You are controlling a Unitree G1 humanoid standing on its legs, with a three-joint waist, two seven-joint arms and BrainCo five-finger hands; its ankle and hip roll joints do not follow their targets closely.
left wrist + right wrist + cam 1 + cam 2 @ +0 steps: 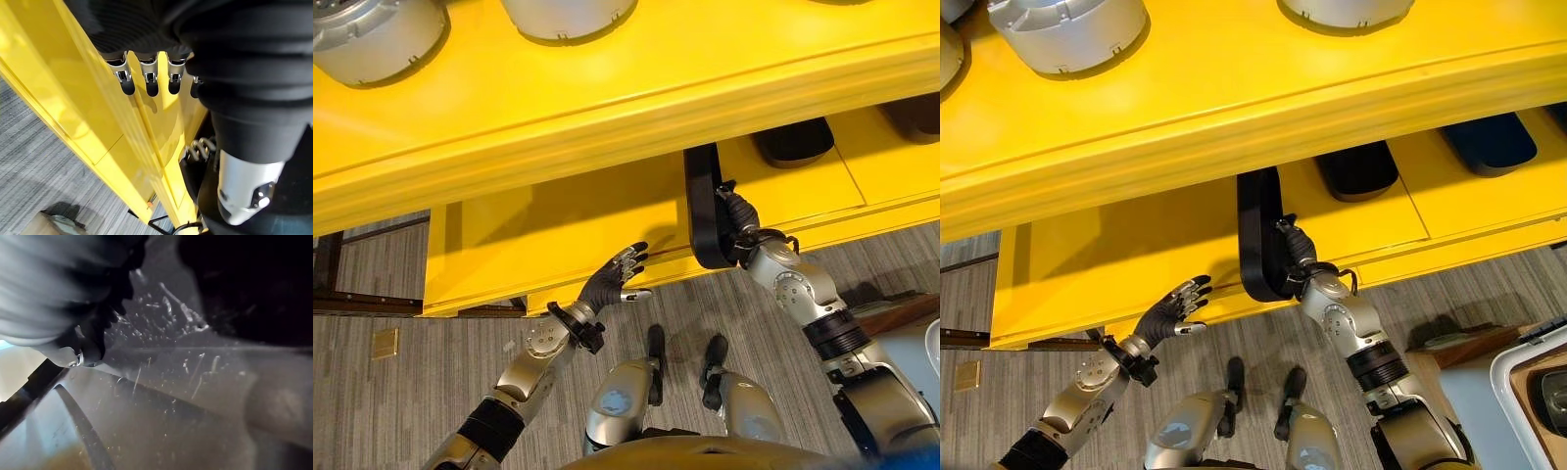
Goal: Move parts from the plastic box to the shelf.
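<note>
A yellow metal shelf point(607, 108) with two tiers spreads across the head views, seen from above. On its upper tier sit round silver-grey parts point(372, 34), one near the left edge and another point(568, 15) beside it toward the middle. The lower tier, set further down and nearer the robot, carries dark oval parts point(793, 142) on its right half (a second one point(1489, 142) lies further right again).

The right hand point(736, 217) reaches up to the front lip of the lower tier and is against a long black part point(702, 211), a flat elongated piece with rounded ends that stands on its edge across the lip. The hand's dark cover presses against the part's right side; its fingers are closed on the part, grasping it. The right wrist view gives a close, scratched grey surface.

The left hand point(617, 274) hovers just in front of the lower tier's edge, left of the black part and apart from it, fingers straight and spread, holding nothing. In its own wrist view the dark fingertips point(149, 88) point along the yellow shelf edge.

Grey carpet floor point(401, 392) lies below the shelf. At the lower right of the right eye view, the white rim of a plastic box point(1518, 392) shows, well apart from both hands.
</note>
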